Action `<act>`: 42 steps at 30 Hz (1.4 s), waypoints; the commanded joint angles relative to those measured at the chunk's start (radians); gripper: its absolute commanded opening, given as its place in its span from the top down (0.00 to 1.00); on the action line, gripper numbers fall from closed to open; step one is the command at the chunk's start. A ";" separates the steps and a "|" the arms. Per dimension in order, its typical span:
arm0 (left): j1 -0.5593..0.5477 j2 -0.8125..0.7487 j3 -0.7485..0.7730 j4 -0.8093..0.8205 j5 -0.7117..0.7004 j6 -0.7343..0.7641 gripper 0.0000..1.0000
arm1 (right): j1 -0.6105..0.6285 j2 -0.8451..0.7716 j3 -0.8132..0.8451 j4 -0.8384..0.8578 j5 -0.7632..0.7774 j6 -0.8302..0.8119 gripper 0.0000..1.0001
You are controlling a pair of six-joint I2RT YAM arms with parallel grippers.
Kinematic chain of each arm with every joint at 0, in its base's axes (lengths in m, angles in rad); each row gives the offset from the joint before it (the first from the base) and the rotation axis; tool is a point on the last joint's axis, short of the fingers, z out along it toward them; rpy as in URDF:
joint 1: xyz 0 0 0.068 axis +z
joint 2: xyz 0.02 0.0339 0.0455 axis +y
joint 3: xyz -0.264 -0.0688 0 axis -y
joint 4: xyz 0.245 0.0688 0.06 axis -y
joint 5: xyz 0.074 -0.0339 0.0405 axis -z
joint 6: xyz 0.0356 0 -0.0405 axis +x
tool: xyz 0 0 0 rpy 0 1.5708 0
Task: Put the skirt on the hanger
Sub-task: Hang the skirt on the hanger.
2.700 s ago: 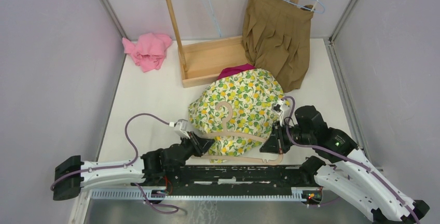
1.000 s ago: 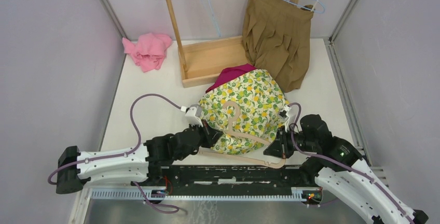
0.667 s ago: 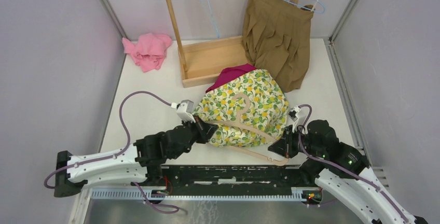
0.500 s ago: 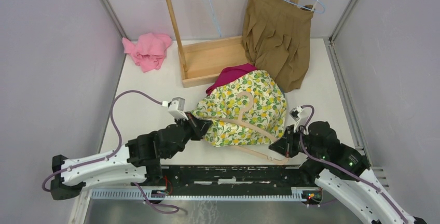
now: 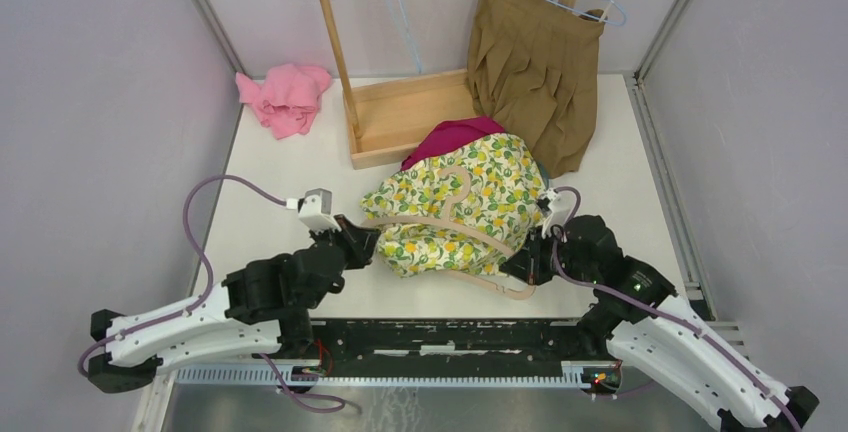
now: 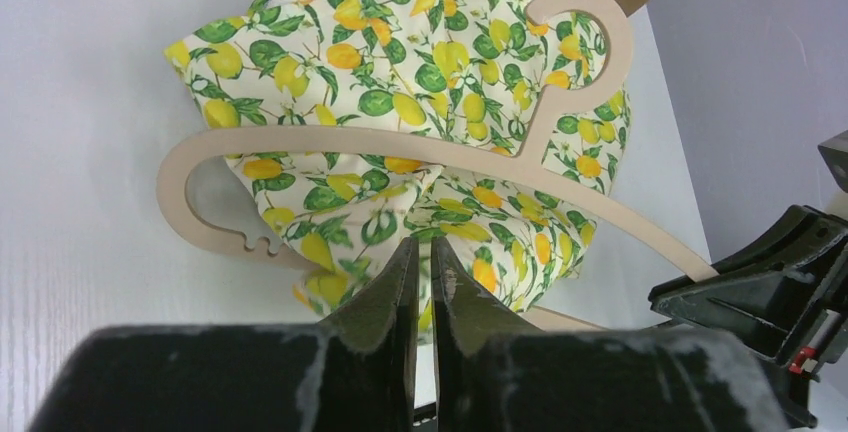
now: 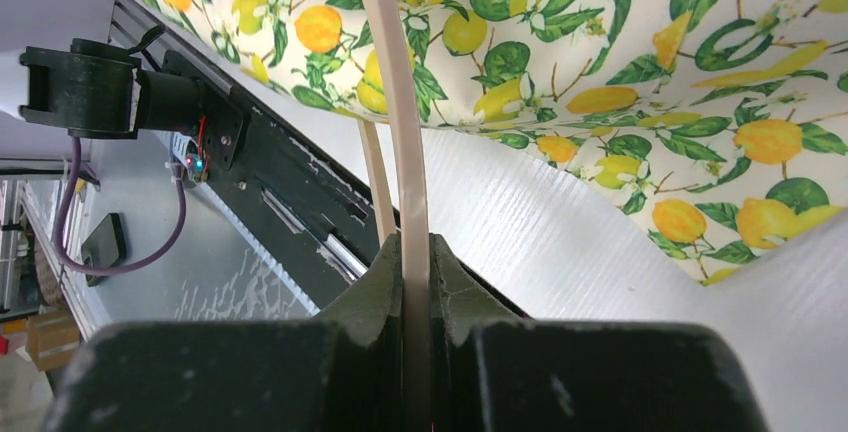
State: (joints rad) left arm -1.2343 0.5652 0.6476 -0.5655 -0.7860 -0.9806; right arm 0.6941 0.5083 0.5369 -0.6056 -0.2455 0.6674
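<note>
The lemon-print skirt (image 5: 450,207) lies bunched at the table's middle, and the beige wooden hanger (image 5: 455,184) runs through it with the hook on top. In the left wrist view the hanger's left end (image 6: 190,177) pokes out past the skirt (image 6: 400,42). My left gripper (image 5: 355,244) is at the skirt's left hem. Its jaws (image 6: 424,244) stand a narrow slit apart, with the blurred hem just off the tips. My right gripper (image 5: 522,270) is shut on the hanger's right arm (image 7: 395,102), beside the skirt (image 7: 620,72).
A brown pleated skirt (image 5: 535,62) hangs on a blue wire hanger from the wooden rack (image 5: 410,117) at the back. A magenta garment (image 5: 455,135) lies behind the lemon skirt. A pink cloth (image 5: 288,97) lies back left. The black rail (image 5: 450,337) runs along the near edge.
Both arms carried skirt and hanger slightly away. The hanger's left end now sticks out of the skirt. My left jaws parted slightly from shut.
</note>
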 commanded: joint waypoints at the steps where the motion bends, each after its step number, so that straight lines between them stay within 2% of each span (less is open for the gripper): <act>1: 0.004 0.006 -0.022 -0.040 -0.021 -0.081 0.85 | -0.004 0.028 -0.019 0.101 0.060 -0.015 0.99; 4: 0.004 0.023 -0.089 -0.016 0.032 -0.121 0.80 | -0.004 0.037 -0.012 0.082 0.076 -0.038 0.99; 6: 0.004 0.030 -0.127 0.005 0.058 -0.139 0.67 | -0.004 0.040 -0.008 0.070 0.089 -0.051 0.99; 8: 0.004 0.032 -0.155 0.021 0.075 -0.149 0.50 | -0.004 0.039 -0.013 0.067 0.097 -0.055 0.99; 10: 0.004 0.039 -0.164 0.013 0.081 -0.154 0.39 | -0.004 0.038 -0.015 0.063 0.098 -0.056 0.99; 17: 0.004 0.024 -0.148 -0.025 0.087 -0.155 0.32 | -0.004 0.029 -0.036 0.062 0.100 -0.050 0.99; 23: 0.003 -0.002 -0.201 0.113 0.126 -0.146 0.23 | -0.004 0.019 -0.036 0.061 0.102 -0.040 0.99; 24: 0.004 0.012 -0.209 0.140 0.132 -0.150 0.02 | -0.004 0.017 -0.035 0.059 0.103 -0.041 0.99; 25: 0.004 0.031 -0.211 0.145 0.130 -0.157 0.00 | -0.004 0.014 -0.034 0.057 0.104 -0.043 0.99; 30: 0.006 0.064 -0.146 0.035 0.021 -0.187 0.01 | -0.003 -0.006 -0.023 0.039 0.113 -0.053 0.99; 33: 0.056 0.051 -0.098 0.023 -0.003 -0.119 0.01 | -0.004 -0.003 -0.021 0.027 0.108 -0.064 0.99; 36: 0.199 0.090 -0.057 0.108 0.138 0.014 0.01 | -0.004 -0.002 -0.026 0.029 0.103 -0.065 0.99; 39: 0.335 0.220 -0.014 0.191 0.337 0.109 0.01 | -0.004 -0.002 -0.030 0.032 0.103 -0.066 0.99; 42: 0.397 0.301 0.042 0.202 0.379 0.175 0.01 | -0.004 -0.006 -0.025 0.023 0.108 -0.068 0.99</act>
State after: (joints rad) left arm -0.9047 0.7788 0.6144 -0.4488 -0.5415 -0.9623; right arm 0.6941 0.5076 0.5041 -0.5598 -0.2329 0.6117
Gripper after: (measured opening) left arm 0.991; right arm 0.095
